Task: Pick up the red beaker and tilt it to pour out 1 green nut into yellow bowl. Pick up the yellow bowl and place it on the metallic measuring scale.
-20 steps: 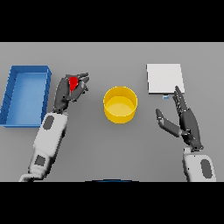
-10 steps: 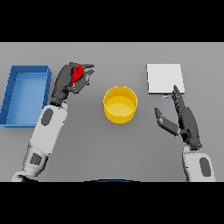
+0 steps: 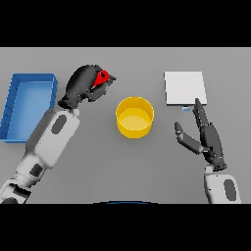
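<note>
Lately shifted only on the left side. Nearest, toward the tabletop's near right edge: right hand (image 3: 210,138), fingers straight and spread, holding nothing, parked as before just short of the metallic measuring scale (image 3: 185,88) and taking no part.

Further in, at the tabletop's middle: yellow bowl (image 3: 134,116), upright, untouched, in the same spot as a second earlier; no green nut visible inside it.

Beyond that, left of centre and toward the far edge: left hand (image 3: 84,87), fingers curled tight round the red beaker (image 3: 102,78), raised off the tabletop and carried rightward from beside the blue bin (image 3: 11,105) over the last second. Beaker mostly hidden in the grip, only a red sliver showing, apparently tipped with its mouth toward the bowl, though exact tilt hard to tell. Stood near the bowl's far left rim but not yet over it.

Judged so: grasp and lift done, transport nearly done, pour not begun. Probably needed next: a little more travel right before tilting, otherwise risk of the nut dropping onto the tabletop short of the bowl.
</note>
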Controlling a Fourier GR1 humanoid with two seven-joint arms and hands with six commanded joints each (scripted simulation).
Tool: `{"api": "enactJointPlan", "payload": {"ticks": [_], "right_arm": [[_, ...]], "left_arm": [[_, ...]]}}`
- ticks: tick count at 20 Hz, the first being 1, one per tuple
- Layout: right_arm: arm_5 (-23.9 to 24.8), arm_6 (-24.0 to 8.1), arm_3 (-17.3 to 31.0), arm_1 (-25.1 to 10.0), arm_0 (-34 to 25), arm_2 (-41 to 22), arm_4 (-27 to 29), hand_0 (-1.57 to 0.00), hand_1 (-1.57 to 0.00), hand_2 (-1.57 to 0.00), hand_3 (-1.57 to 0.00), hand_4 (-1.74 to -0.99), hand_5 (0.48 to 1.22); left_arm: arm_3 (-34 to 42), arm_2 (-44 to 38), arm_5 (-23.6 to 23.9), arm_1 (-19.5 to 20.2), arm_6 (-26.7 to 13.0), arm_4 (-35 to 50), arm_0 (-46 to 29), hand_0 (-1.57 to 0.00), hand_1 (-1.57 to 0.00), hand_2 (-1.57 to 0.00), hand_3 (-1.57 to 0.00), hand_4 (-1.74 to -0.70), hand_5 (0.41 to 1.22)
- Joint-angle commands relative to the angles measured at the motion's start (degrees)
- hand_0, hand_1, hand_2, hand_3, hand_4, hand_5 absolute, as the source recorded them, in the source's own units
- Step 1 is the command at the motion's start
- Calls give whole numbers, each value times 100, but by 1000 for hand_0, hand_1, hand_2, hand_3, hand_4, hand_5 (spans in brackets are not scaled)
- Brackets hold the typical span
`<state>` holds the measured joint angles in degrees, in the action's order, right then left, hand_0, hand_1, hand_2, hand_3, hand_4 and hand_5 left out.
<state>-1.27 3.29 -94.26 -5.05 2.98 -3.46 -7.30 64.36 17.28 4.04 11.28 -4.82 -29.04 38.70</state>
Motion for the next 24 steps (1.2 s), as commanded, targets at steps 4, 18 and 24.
{"api": "enactJointPlan", "payload": {"ticks": [4, 18, 24], "right_arm": [[40, -13, 26, 9, -59, -39, -96, 1, 1, 1, 1, -1290, 695], [-89, -173, 99, 139, -21, 143, 362, 1, 1, 1, 1, -1299, 612], [-29, -183, 37, 164, -28, 67, 238, 1, 1, 1, 1, -1297, 600]], "left_arm": [[-100, 833, -593, 340, -392, -716, 432, -1570, -1570, -1570, -1570, -1728, 1172], [-1274, 2946, -2609, 582, -381, -1909, 2317, -1571, -1571, -1571, -1239, -1704, 1219], [-1585, 3801, -2705, 404, -131, -2373, 2911, -1571, -1571, -1571, -1450, -1729, 1220]]}}
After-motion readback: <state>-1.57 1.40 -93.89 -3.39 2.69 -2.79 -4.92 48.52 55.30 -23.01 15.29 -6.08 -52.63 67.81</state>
